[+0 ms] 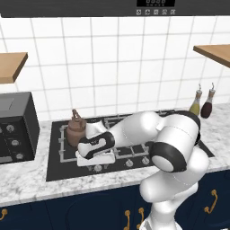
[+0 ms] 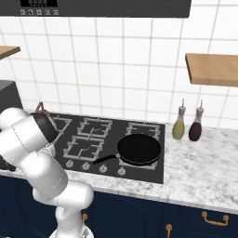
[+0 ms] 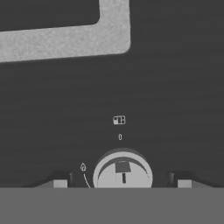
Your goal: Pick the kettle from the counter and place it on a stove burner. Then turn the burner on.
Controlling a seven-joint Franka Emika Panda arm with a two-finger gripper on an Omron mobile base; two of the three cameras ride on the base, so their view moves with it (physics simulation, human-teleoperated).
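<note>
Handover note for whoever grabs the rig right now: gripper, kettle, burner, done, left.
Gripper: open, holding nothing, low over the cooktop's front edge, fingertips either side of a round burner knob.
Kettle: off the counter, standing upright on the stove burner at the cooktop's left end.
Done: pick and place.
Left: close on the knob and turn the burner on; the pictures don't show whether this knob drives the kettle's burner.

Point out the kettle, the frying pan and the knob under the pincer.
kettle [image 1: 75, 130]: left base view, its brown body.
frying pan [image 2: 139, 149]: right base view, its black inside.
knob [image 3: 123, 172]: hand view, its round face.
</note>
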